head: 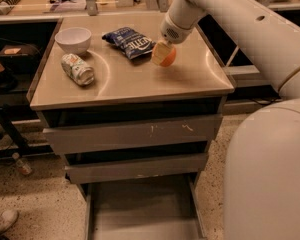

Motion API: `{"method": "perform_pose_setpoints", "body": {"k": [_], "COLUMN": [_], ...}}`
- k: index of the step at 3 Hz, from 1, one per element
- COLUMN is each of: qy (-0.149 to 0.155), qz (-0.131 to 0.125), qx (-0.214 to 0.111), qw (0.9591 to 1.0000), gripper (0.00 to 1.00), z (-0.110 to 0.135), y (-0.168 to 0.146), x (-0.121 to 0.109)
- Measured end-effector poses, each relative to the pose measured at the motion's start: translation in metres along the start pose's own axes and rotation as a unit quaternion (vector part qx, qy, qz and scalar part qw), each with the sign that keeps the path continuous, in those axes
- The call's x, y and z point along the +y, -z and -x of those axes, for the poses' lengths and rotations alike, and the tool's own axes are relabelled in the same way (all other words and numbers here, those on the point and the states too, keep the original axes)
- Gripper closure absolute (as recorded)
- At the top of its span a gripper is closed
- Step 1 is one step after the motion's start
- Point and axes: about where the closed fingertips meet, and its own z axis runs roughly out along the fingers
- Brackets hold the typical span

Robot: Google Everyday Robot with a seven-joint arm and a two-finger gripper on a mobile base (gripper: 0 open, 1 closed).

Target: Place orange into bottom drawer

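**Orange gripped at the counter, bottom drawer open**

We see the gripper (163, 53) over the back right of the counter (140, 81), its jaws clamped on the orange (169, 57), just beside a blue chip bag (131, 41). A white bowl (73, 39) and a can (77, 69) lying on its side sit at the left. The bottom drawer (140, 211) stands pulled out, well below the orange.

Warm, dim light falls from above. The tabletop (140, 84) carries a soft sheen, with a curved glare beside the can (77, 69). The gripper (163, 53), over the top's right half, grips the orange (170, 57) in fair light. Gaps between drawers are dark; the bottom drawer (140, 209) lies in shadow.
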Motion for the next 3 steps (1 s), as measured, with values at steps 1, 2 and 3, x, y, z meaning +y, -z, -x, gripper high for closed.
{"method": "perform_pose_setpoints", "body": {"k": [1, 2, 3], "qy": [-0.023, -0.055, -0.093], "qz": [-0.053, -0.078, -0.076], "qx": [0.008, 0.036, 0.066], "qw": [0.9983, 0.9948, 0.9906], "gripper": [1.0, 1.0, 1.0], "z": [-0.015, -0.049, -0.081], "y": [0.043, 0.076, 0.099], "x": [-0.006, 0.015, 0.048]}}
